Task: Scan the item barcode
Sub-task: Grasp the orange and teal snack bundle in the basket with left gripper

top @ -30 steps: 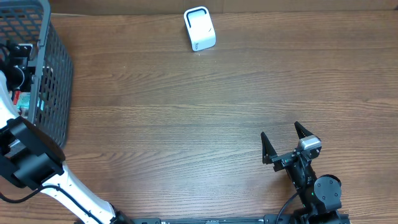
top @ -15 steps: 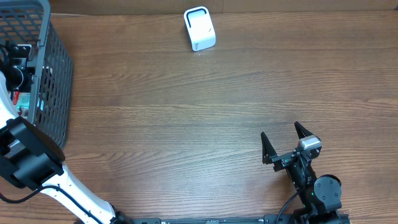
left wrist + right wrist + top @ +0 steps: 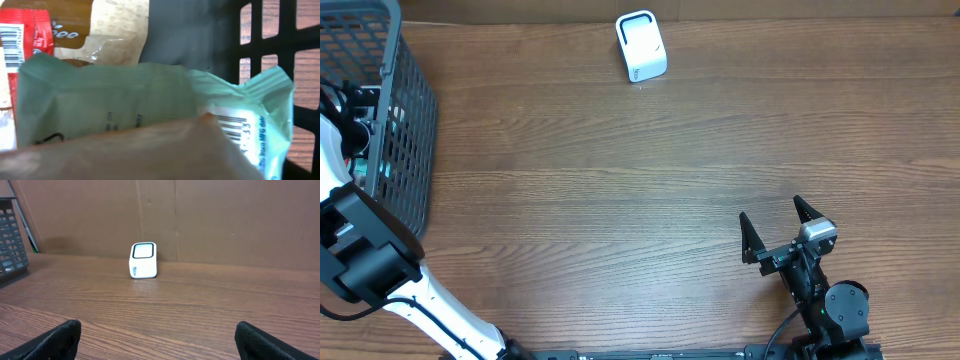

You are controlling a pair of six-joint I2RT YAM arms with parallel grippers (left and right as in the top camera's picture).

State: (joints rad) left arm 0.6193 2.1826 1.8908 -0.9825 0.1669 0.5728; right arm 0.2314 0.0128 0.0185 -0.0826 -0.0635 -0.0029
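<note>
step: pick from plastic basket (image 3: 410,130) | left gripper (image 3: 355,108) inside basket, jaw width can't tell | mint-green packet (image 3: 125,110) in basket, barcode (image 3: 232,127) near its right end | tip: pinch clear of the barcode, keep it bare for scanner (image 3: 641,45) | right gripper (image 3: 775,235) wide, empty

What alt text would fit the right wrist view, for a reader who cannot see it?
A white scanner stands upright on a wooden table, in front of a brown wall. The right pincer is open and empty, its black tips in the bottom corners. A grey basket shows at the left edge.
</note>
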